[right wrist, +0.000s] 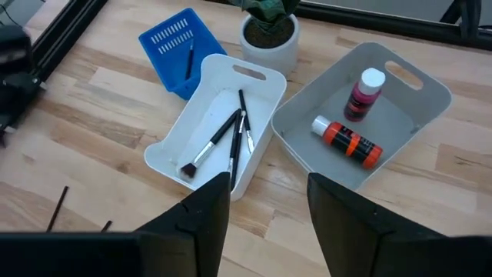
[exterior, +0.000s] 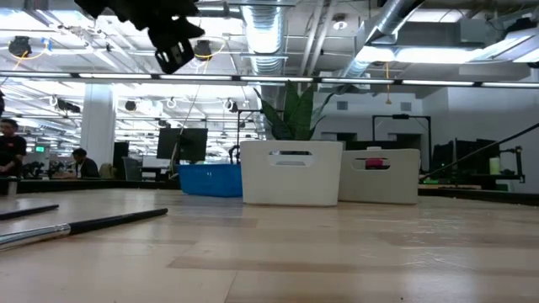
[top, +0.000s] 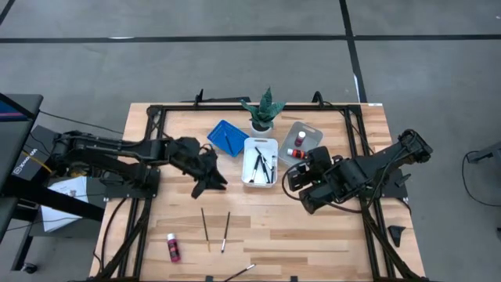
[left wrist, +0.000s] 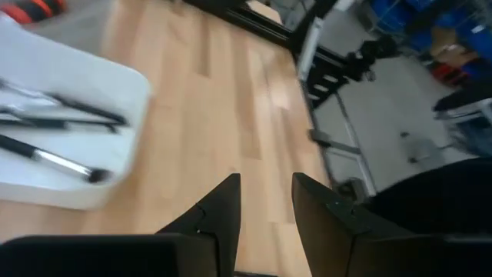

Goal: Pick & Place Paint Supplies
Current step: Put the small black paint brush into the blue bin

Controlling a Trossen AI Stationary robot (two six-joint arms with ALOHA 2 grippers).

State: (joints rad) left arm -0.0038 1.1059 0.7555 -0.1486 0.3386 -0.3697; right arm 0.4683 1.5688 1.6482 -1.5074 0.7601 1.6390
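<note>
My left gripper hovers open above the table, just left of the white tray; its fingers are empty. My right gripper, also open, hangs right of that tray, and its fingers hold nothing. Several dark-handled brushes lie inside the white tray. One brush lies in the blue tray. Two red and pink bottles lie in the grey tray. Two brushes and a pink bottle lie on the near table; a third brush sits at the near edge.
A small green potted plant stands behind the trays. A black frame rail runs along the far side and down both sides of the table. In the low view, brushes lie flat at the near left. Bare wood lies between the trays and the loose brushes.
</note>
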